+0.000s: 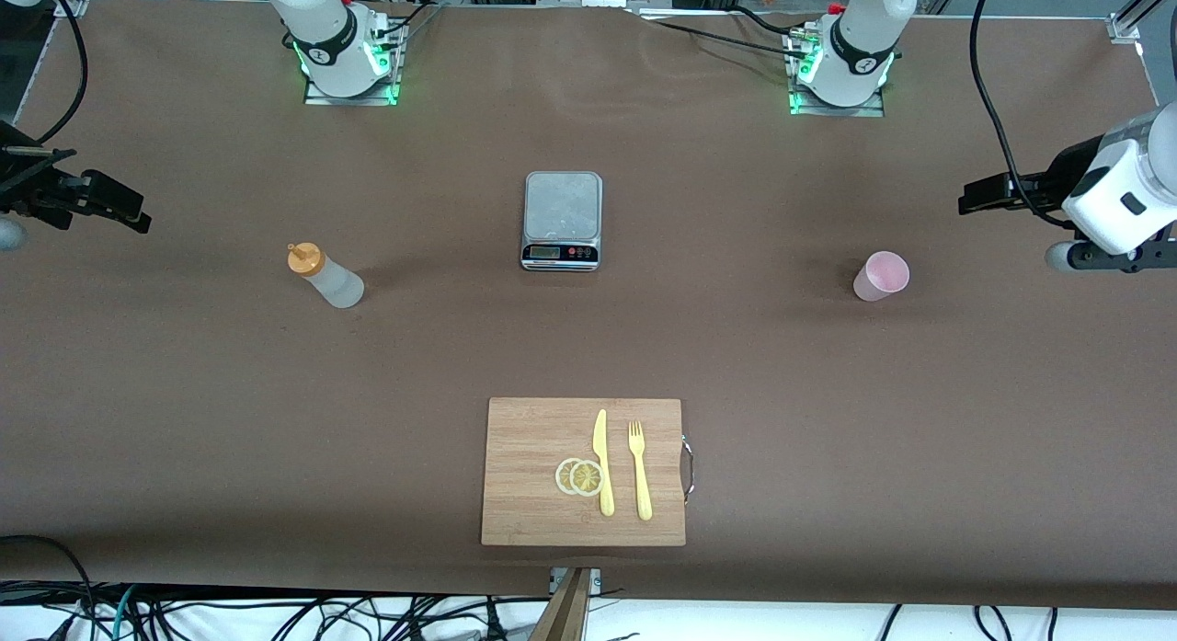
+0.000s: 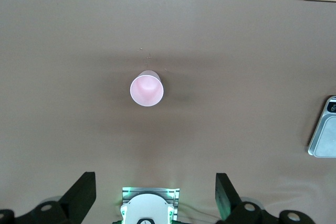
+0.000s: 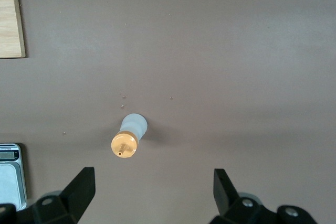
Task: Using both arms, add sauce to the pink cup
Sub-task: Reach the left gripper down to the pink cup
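Note:
The squeeze bottle, whitish with an orange nozzle cap, stands upright on the brown table toward the right arm's end. It also shows in the right wrist view. The pink cup stands upright and empty toward the left arm's end, and shows in the left wrist view. My right gripper hangs open and empty over the table's end, apart from the bottle; its jaws show wide apart. My left gripper hangs open and empty over the table's other end, apart from the cup.
A silver kitchen scale sits at the table's middle, between bottle and cup. A wooden cutting board lies nearer the front camera, carrying a yellow knife, a yellow fork and two lemon slices.

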{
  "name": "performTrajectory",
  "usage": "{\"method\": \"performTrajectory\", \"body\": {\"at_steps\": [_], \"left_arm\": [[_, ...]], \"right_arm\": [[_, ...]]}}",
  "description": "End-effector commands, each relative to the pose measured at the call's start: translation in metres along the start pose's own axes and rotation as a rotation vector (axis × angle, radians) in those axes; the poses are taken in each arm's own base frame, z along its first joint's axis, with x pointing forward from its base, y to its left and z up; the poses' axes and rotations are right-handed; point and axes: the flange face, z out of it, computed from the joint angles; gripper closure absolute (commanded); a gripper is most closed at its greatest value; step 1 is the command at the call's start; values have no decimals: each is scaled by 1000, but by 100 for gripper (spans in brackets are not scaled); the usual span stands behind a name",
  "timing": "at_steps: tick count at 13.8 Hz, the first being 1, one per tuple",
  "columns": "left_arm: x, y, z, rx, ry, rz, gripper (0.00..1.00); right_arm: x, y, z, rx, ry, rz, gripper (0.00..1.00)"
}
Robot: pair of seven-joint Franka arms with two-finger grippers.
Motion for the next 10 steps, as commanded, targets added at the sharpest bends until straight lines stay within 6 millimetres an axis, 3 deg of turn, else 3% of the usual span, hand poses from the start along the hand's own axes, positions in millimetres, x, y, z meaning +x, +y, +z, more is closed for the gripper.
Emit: {"method": "performTrajectory", "body": {"at_steps": [1, 3, 6, 10], "left_arm": [[22, -5, 26, 27, -31, -13, 0], [39, -15, 64, 52, -17, 46, 0], [55, -52, 124, 50, 3, 63, 0], [59, -72, 199, 46, 40, 105, 1]], "right_arm": [[0, 1, -3, 19, 5, -5, 0], [0, 1, -3, 19, 5, -5, 0], [0, 1, -3, 19, 5, -5, 0], [0, 1, -2, 19, 2, -5, 0]]}}
